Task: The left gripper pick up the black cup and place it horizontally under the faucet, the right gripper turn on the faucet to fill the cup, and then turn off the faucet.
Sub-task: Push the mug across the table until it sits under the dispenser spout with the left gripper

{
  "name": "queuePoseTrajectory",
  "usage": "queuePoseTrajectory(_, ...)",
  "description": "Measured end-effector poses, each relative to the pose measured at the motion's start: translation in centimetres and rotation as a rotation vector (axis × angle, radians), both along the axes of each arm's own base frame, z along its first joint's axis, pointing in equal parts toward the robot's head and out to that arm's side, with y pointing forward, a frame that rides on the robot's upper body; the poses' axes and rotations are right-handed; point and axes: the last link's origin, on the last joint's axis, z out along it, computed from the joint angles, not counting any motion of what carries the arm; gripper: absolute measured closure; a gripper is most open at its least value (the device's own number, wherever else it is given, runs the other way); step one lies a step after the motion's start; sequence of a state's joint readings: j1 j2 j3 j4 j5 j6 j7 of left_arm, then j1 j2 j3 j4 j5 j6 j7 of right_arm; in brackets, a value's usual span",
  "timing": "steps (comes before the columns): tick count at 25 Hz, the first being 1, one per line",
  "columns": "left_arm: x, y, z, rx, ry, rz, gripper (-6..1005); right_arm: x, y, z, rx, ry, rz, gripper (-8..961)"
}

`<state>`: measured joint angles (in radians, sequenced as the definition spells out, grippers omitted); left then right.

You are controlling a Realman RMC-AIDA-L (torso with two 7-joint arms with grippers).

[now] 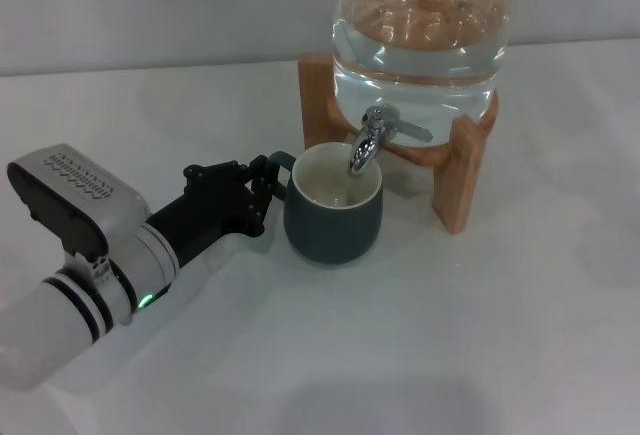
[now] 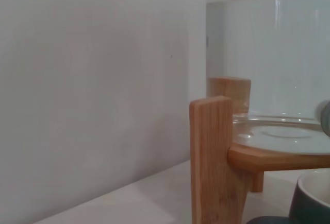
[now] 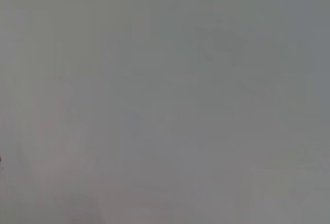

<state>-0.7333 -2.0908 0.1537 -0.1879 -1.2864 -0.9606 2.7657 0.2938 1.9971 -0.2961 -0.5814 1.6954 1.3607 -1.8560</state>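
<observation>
While the left pincer (image 1: 262, 193) grips the squat charcoal mug's (image 1: 333, 223) handle, move it slowly under the chrome tap (image 1: 368, 141) — level.

1. The top of the water jug (image 1: 420, 25) was cut off by the upper edge in the head view.
2. The left gripper (image 1: 262, 187) met the black cup (image 1: 333, 220) at its handle; its fingers clamped it.
3. The right wrist view showed only a blank grey surface.
4. In the left wrist view, only a corner of the cup (image 2: 312, 198) was visible.
</observation>
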Motion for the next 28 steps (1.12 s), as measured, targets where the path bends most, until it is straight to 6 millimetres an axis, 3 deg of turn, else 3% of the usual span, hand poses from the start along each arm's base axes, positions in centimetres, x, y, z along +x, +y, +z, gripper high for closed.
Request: queuePoseTrajectory(28, 1.5, 0.1, -0.9, -0.04, 0.011, -0.045, 897, 0.1, 0.0, 0.1, -0.001, -0.004, -0.003, 111)
